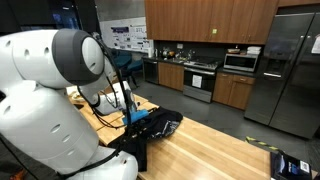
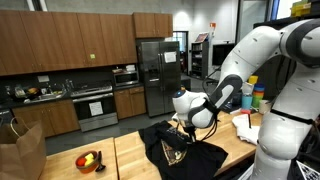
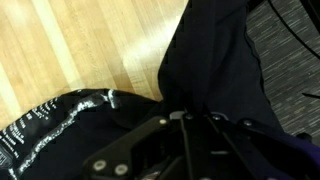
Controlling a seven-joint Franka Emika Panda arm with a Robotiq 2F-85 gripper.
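Note:
A black garment with white print lies crumpled on a wooden table in both exterior views (image 1: pixel 162 125) (image 2: pixel 190 152). My gripper (image 2: pixel 184 129) holds up the garment's upper part; it also shows in an exterior view (image 1: pixel 134 119). In the wrist view the jaws (image 3: pixel 190 119) sit close together with a fold of the black garment (image 3: pixel 215 60) pinched between them and stretching away from the tips. The white printed part (image 3: pixel 60 118) lies to the left on the wood. The fingertips themselves are dark and partly hidden in the cloth.
A bowl of fruit (image 2: pixel 90 160) and a brown paper bag (image 2: pixel 20 150) stand on the adjoining table. Coloured containers (image 2: pixel 255 97) stand behind the arm. A grey floor shows beside the garment. Kitchen cabinets and a fridge (image 2: pixel 155 75) line the wall.

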